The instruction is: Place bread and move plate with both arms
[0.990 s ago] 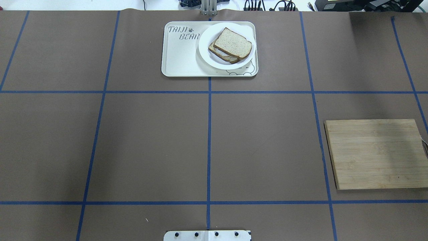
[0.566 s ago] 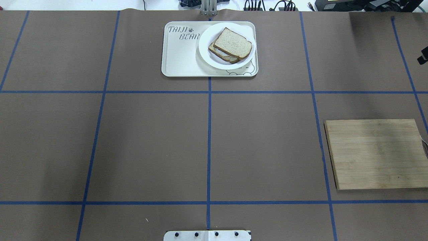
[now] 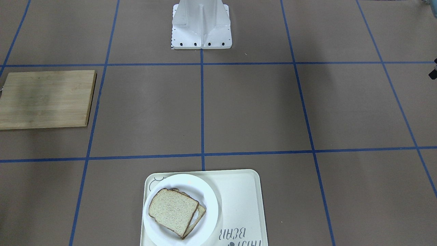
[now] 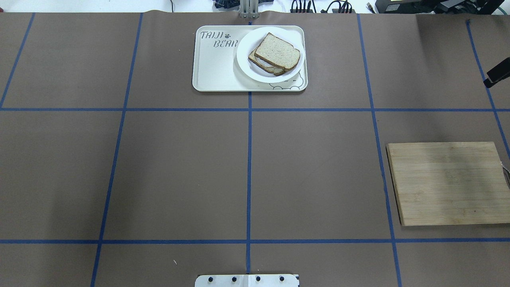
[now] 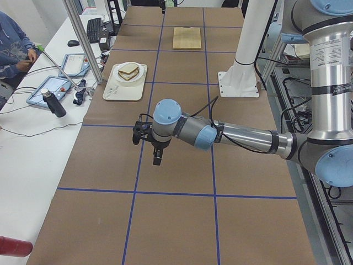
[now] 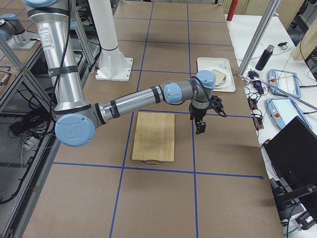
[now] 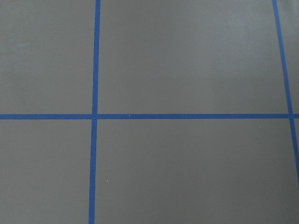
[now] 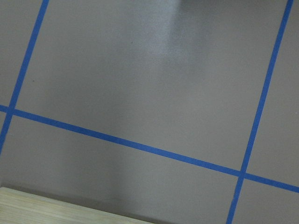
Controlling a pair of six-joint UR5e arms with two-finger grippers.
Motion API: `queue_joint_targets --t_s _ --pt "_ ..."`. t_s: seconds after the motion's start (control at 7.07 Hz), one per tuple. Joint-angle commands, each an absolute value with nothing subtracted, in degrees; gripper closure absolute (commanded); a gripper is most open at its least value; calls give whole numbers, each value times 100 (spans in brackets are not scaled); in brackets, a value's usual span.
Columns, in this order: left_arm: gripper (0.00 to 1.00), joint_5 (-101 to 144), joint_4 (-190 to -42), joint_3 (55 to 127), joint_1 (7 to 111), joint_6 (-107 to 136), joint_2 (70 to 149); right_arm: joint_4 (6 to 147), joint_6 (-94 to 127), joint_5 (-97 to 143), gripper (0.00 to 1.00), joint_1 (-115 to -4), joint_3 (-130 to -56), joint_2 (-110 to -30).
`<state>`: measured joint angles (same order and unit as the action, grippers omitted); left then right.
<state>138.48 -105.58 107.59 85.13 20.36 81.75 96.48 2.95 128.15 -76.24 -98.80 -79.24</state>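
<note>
The plain bread (image 4: pixel 277 50) lies on top of another slice on the white plate (image 4: pixel 247 59), which sits on the right part of the bear-print tray (image 4: pixel 215 67) at the far middle of the table. They also show in the front view: bread (image 3: pixel 173 211), plate (image 3: pixel 208 201). My right gripper (image 4: pixel 496 73) (image 6: pixel 200 128) pokes in at the overhead view's right edge, far from the plate; it hangs beyond the board. My left gripper (image 5: pixel 156 159) hovers over bare table at the left end. Both grippers are open. The left wrist view shows only table, the right one also the board's edge.
A wooden cutting board (image 4: pixel 446 183) lies at the right, near my right gripper. The white fixed stand (image 3: pixel 201 24) stands at the robot's side in the middle. Blue tape lines grid the brown table. An operator and devices sit on a side bench (image 5: pixel 55 94).
My right gripper's tip has come into the overhead view at the right edge and moved further in and toward the robot's side. Bread, plate and tray have not moved.
</note>
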Motion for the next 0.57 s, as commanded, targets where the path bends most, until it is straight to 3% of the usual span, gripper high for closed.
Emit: queue_joint_targets --t_s 0.0,0.42 --pt "2 13852 -10547 10723 8472 2030 8148 9642 299 12770 0 -7611 -9861 -7972" --pt "2 13999 -10556 10608 8464 2039 8156 9642 308 12788 0 -7603 -9617 -7945"
